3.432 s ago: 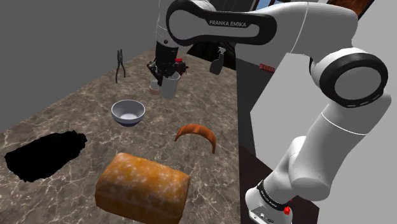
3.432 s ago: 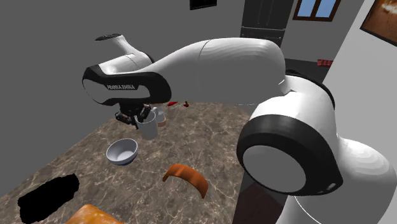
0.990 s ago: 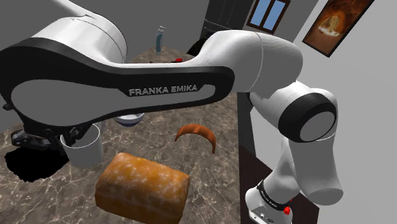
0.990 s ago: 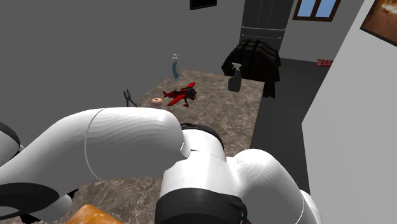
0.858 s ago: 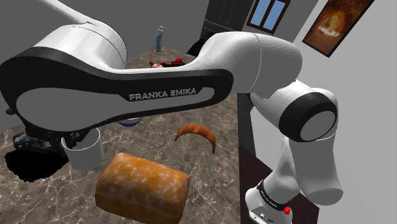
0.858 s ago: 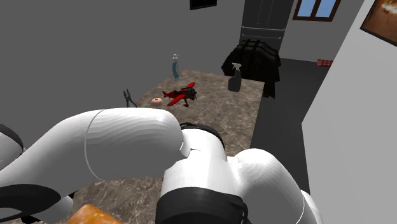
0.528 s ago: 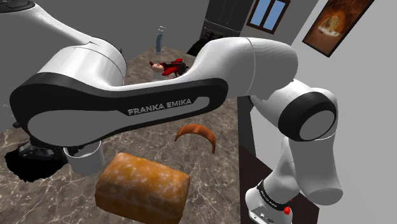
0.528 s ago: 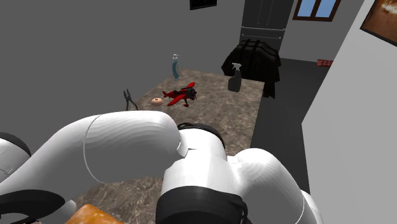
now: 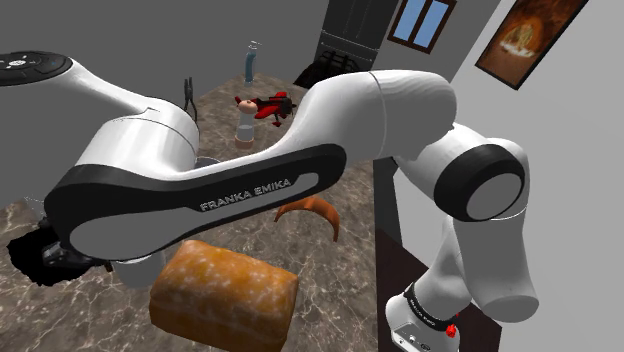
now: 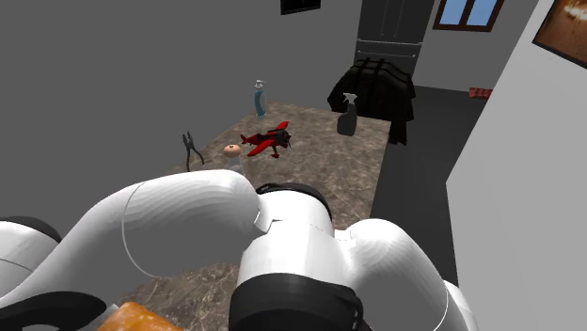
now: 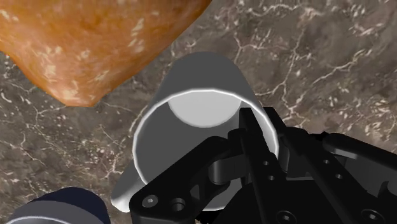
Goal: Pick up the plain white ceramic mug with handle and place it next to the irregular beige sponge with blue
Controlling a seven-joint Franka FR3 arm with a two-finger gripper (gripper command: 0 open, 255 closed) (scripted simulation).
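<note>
The white-grey mug stands upright right beside the orange-brown, white-speckled sponge, a narrow strip of marble between them. My gripper is shut on the mug's rim, one finger inside the cup and one outside. The mug's handle points toward the bowl. In the shoulder view the mug peeks out under the arm's black-banded link, at the left end of the sponge. Whether the mug's base touches the table I cannot tell.
A black area cuts into the marble table left of the mug. A brown curved pastry lies beyond the sponge. At the far end are a red toy plane, pliers, a small capped bottle and a spray bottle.
The arm has swung lower and nearer, carrying the mug from near the far end down to the sponge's left end. Over the last second the mug sank further.
</note>
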